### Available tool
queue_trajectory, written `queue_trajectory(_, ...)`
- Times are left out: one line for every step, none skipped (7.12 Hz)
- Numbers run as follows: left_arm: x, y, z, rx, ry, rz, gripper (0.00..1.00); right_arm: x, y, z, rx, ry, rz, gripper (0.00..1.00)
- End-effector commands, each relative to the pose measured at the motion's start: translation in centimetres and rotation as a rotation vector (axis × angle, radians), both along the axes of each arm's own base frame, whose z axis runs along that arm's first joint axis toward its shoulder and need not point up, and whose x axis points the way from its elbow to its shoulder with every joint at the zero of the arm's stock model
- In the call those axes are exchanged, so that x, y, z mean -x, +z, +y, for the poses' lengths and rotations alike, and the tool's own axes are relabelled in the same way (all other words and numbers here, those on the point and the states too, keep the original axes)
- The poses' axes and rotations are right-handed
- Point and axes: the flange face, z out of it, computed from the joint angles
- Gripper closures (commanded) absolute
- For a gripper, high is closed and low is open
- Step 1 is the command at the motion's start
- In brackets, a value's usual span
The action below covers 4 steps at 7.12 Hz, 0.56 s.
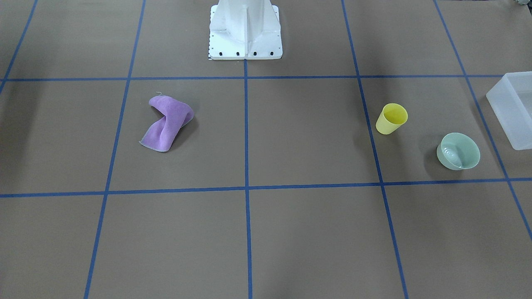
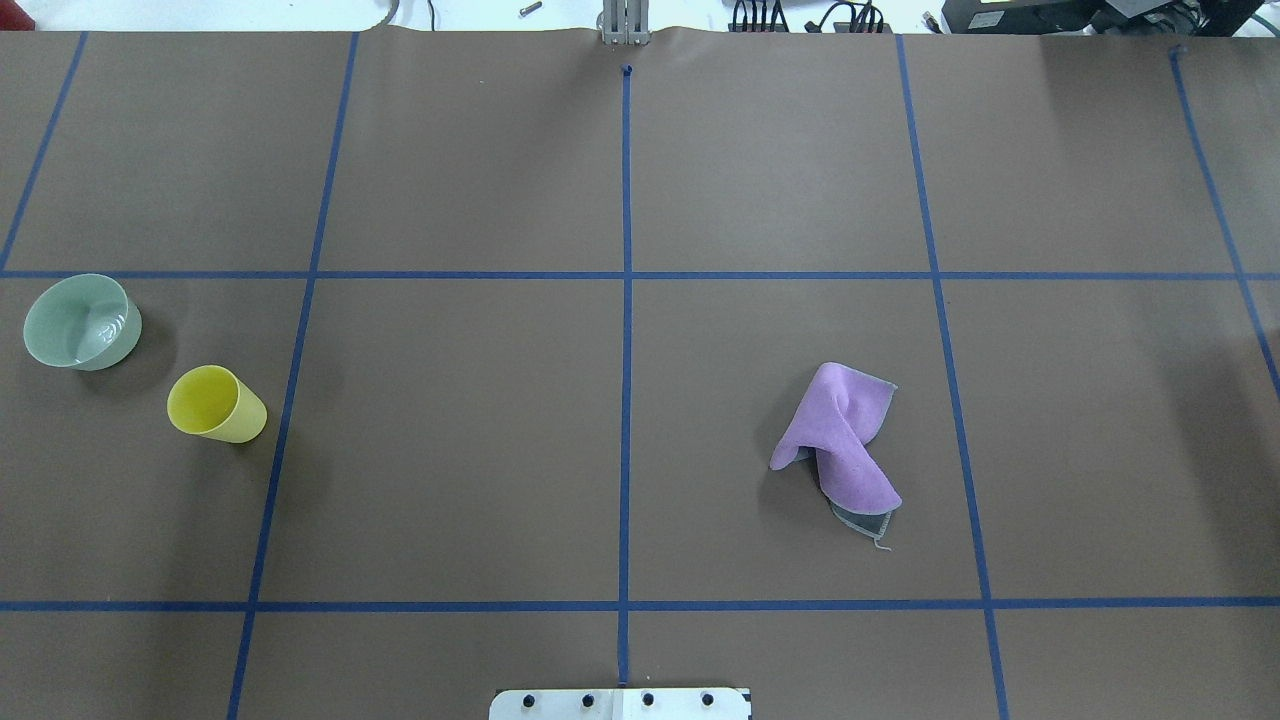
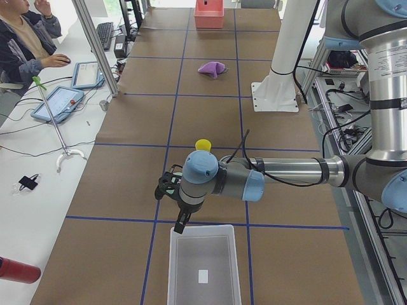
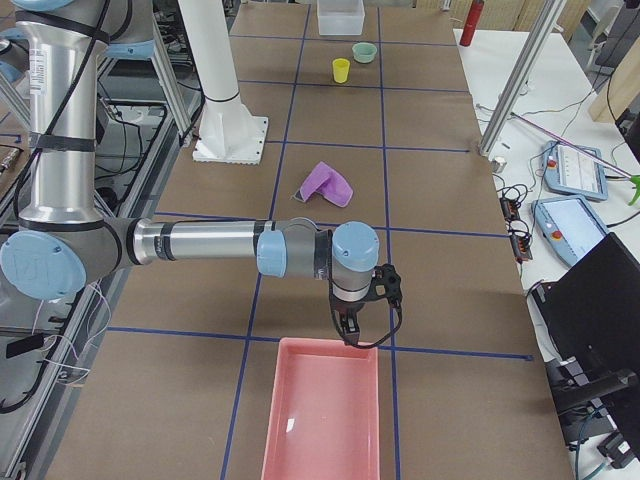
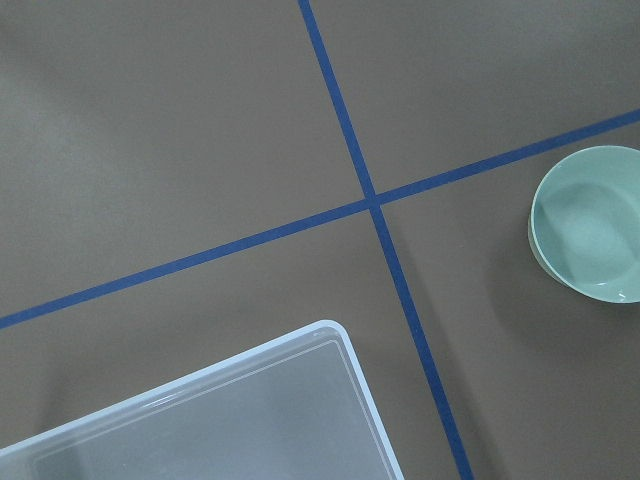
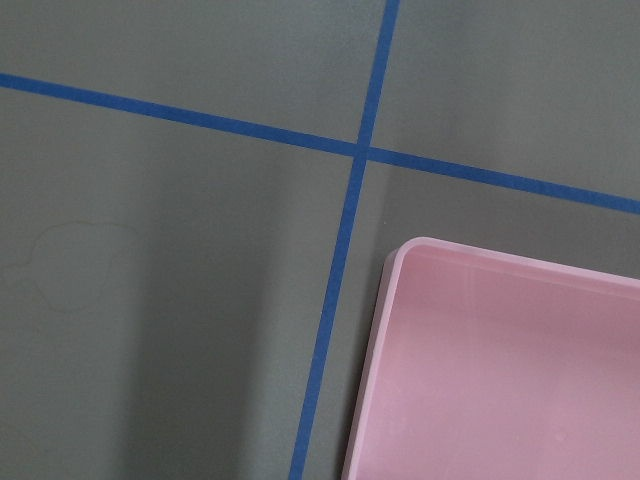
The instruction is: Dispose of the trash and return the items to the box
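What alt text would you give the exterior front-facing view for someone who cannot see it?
A yellow cup and a mint-green bowl stand apart on a brown table gridded with blue tape, near a translucent box at the right edge. A crumpled purple cloth lies left; no arm shows.

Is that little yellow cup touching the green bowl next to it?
Apart. The overhead view shows the yellow cup and the mint-green bowl with a strip of bare brown table between them.
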Motion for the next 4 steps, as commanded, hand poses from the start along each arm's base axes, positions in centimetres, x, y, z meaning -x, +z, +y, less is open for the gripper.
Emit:
queue_trajectory(0.02,-0.81,-0.12,-0.016,-0.002,0.001,0.02,0.01,-0.34,-0.37,-0.004,0.004,-0.002,0.0)
queue_trajectory(0.03,-1.3,-0.18,-0.029,0.0,0.0,0.02,0.0,-0.71,-0.54,-0.017,-0.001,-0.001,0.0)
queue_trajectory(0.01,-1.14,-0.57,-0.031,0.005,-0.004,0.02,0.03,-0.31,-0.05,-0.01,-0.004,-0.004,0.0)
queue_trajectory(0.04,-1.06,-0.1,-0.024,-0.001,-0.003,0.02,0.07,0.25,0.15,0.004,-0.004,-0.01,0.0)
